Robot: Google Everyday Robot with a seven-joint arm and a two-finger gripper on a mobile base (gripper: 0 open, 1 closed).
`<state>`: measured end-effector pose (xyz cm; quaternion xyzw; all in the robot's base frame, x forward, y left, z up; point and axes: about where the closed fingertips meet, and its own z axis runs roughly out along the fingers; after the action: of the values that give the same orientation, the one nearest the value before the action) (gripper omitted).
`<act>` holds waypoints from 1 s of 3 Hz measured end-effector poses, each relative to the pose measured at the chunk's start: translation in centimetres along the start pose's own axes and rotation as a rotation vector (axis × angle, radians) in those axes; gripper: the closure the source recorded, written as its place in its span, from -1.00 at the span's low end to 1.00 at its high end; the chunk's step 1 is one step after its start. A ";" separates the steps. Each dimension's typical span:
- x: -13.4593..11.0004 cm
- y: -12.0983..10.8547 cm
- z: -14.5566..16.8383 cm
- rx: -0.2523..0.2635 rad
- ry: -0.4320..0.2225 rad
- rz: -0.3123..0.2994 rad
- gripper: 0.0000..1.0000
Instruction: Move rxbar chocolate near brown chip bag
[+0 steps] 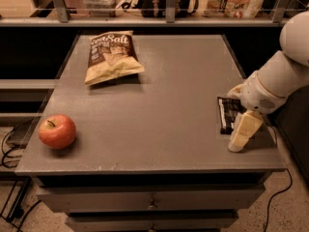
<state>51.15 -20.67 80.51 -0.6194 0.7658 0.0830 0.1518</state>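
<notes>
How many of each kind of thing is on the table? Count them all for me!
Chip bags: 1, the brown chip bag
Snack bars: 1, the rxbar chocolate
Apples: 1, the red apple
Total: 3 things on the table
The gripper is open at the table's right edge, by the bar.

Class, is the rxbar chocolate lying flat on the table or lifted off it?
Lying flat: the rxbar chocolate rests on the table near its right edge, the open gripper around it.

From my pincer [237, 119] at the table's [169, 105] right edge, bare tabletop runs to the brown chip bag [110, 57]; the apple [57, 131] sits well aside, front left.
</notes>
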 end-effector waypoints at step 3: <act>-0.8 -0.4 -2.2 -0.008 0.018 -0.001 0.73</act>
<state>51.43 -20.66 82.87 -0.6211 0.7664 0.0805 0.1427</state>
